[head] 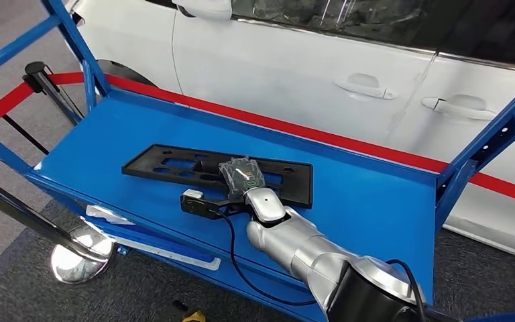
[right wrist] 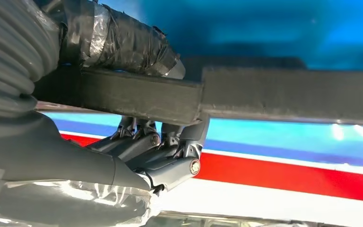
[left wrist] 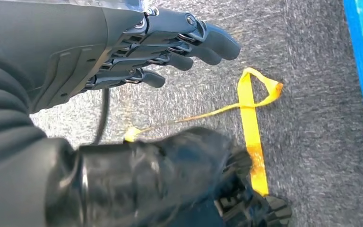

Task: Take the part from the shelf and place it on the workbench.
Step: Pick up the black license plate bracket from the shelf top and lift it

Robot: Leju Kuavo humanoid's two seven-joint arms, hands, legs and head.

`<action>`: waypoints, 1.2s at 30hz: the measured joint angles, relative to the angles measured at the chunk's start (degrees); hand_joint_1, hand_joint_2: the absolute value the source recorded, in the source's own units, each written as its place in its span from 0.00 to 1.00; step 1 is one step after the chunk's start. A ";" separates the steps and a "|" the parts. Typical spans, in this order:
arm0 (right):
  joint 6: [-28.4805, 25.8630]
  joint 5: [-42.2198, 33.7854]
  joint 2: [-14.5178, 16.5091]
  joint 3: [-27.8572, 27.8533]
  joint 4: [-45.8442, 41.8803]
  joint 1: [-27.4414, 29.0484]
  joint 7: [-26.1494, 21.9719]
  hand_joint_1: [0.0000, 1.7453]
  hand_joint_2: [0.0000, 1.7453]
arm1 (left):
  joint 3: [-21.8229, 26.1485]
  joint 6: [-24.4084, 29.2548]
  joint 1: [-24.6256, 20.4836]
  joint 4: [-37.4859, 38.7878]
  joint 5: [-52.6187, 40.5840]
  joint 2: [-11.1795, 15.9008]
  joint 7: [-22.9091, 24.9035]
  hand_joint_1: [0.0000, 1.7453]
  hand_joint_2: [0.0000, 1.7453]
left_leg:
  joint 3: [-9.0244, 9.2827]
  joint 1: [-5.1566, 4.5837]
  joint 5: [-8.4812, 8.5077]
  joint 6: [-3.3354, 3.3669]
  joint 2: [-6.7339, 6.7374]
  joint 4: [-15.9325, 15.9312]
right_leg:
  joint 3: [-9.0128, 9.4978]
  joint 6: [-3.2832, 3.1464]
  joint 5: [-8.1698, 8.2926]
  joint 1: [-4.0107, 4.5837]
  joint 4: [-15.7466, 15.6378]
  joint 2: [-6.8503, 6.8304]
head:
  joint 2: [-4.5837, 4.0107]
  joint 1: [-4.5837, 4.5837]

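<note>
Now right hand [head: 243, 176] grips black part [head: 174, 163] on blue workbench [head: 375, 201].

Head camera looking down over the right hand [head: 245, 178] on the blue counter [head: 349, 201], right wrist camera sitting close behind it, left wrist camera facing floor [left wrist: 312, 118].

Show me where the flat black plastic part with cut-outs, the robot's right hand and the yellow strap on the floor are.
flat black plastic part [head: 167, 163], head view, on its left half beside a cut-out.
right hand [head: 243, 177], head view, on its clear back cover over the part.
yellow strap [left wrist: 251, 124], left wrist view, on its straight band.
</note>
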 joint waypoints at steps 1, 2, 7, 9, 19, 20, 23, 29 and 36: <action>-0.03 0.03 -0.03 -0.07 -0.03 -0.02 -0.05 1.00 1.00 | 0.00 0.03 0.00 0.00 -0.06 -0.01 0.01 0.00 1.00 | -1.46 0.07 -1.78 -0.22 0.07 3.28 | 0.05 -0.15 0.02 -0.02 -0.05 -0.09 | 0.00 -0.05; -0.05 0.04 -0.06 -0.13 -0.05 -0.03 -0.11 1.00 1.00 | 0.00 0.04 -0.01 0.00 -0.09 -0.02 0.01 0.00 1.00 | -3.31 0.11 -3.66 -0.41 0.10 7.29 | 0.02 -0.26 0.03 0.00 -0.06 -0.16 | 0.00 -0.10; -0.06 0.06 -0.30 -0.22 -0.05 -0.02 -0.25 1.00 1.00 | 0.00 0.05 0.08 0.00 -0.11 0.01 0.09 0.00 1.00 | -2.67 0.34 -0.83 -0.51 0.16 6.14 | 0.12 -0.27 0.06 0.01 -0.06 -0.20 | 0.00 -0.10; -0.10 0.06 -0.38 -0.29 -0.05 -0.05 -0.25 1.00 1.00 | 0.00 0.06 -0.04 0.00 -0.11 0.03 0.09 0.00 1.00 | 0.98 0.19 1.68 -0.27 0.19 -1.27 | 0.15 0.08 0.14 0.16 -0.09 -0.13 | 0.00 -0.08; -0.37 -0.03 -1.04 -1.07 -0.05 0.37 -0.25 1.00 1.00 | 0.00 0.13 -0.10 0.00 -0.11 0.03 0.09 0.00 1.00 | 2.16 -0.09 3.00 2.37 0.42 -4.58 | -6.86 1.82 -6.75 0.34 14.73 -0.07 | 0.00 0.20; -0.38 -0.03 -1.10 -1.16 -0.05 0.47 -0.25 1.00 1.00 | 0.00 0.15 -0.09 0.00 -0.11 0.02 0.09 0.00 1.00 | 2.20 -0.12 2.97 2.40 0.38 -4.56 | -7.03 1.76 -6.24 0.34 15.13 -0.07 | 0.00 0.21; -0.42 0.01 -1.12 -1.31 -0.08 0.47 -0.26 1.00 1.00 | 0.00 0.21 -0.08 0.00 -0.11 -0.03 0.13 0.00 1.00 | 2.46 -0.21 2.72 2.15 0.17 -4.41 | -2.42 1.26 -1.21 0.38 5.74 -0.04 | 0.00 0.23; -0.55 0.50 -1.14 -1.61 -0.56 0.35 -0.42 1.00 1.00 | 0.00 0.31 -0.14 0.00 -0.06 -0.06 0.25 0.00 1.00 | 1.87 -0.23 1.88 0.47 0.08 -3.54 | 0.88 0.19 0.27 0.48 -1.12 0.03 | 0.00 0.10; -2.62 -0.05 -1.23 -1.97 -0.87 0.57 -2.69 1.00 1.00 | 0.04 0.03 0.14 0.00 1.48 -0.08 -0.76 0.00 1.00 | -4.94 0.47 -3.36 -1.03 0.16 10.70 | 1.09 -0.37 0.45 0.21 -1.52 -0.34 | 0.00 -0.29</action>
